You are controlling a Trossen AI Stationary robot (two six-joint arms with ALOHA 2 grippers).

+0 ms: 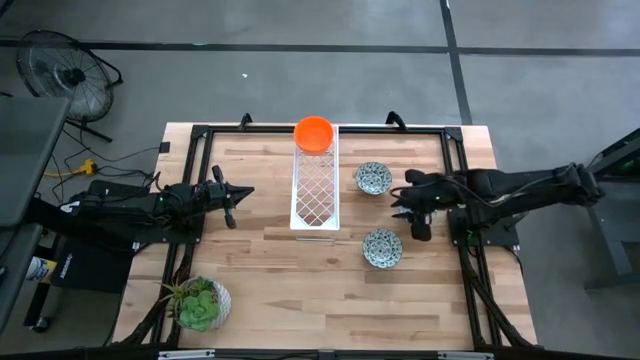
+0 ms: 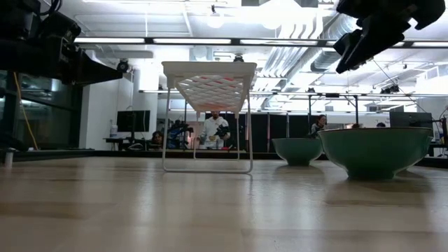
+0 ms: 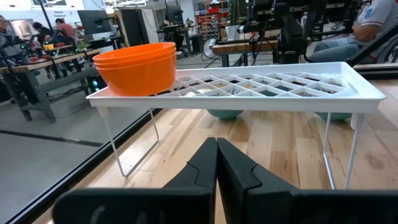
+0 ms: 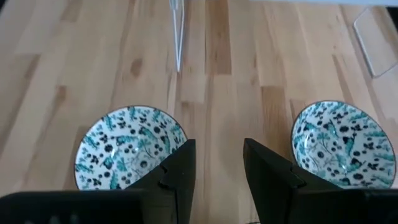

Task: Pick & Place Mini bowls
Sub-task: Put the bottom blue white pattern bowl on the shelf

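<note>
Hovering open between two upright patterned bowls (image 1: 373, 179) (image 1: 382, 248) on the counter (image 1: 270, 270), the right pincer (image 1: 400, 200) faces the rack (image 1: 315, 190) carrying stacked orange bowls (image 1: 314, 133); left pincer (image 1: 240, 193) closed, plant (image 1: 199, 303) at the near left corner.

orange bowls (image 1: 314, 133) on rack (image 1: 314, 190) | 2 patterned bowls (image 1: 373, 179) on table (image 1: 300, 290)

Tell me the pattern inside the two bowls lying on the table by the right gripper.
Teal and black floral print on white, clearest in the right wrist view: patterned bowls and.
</note>
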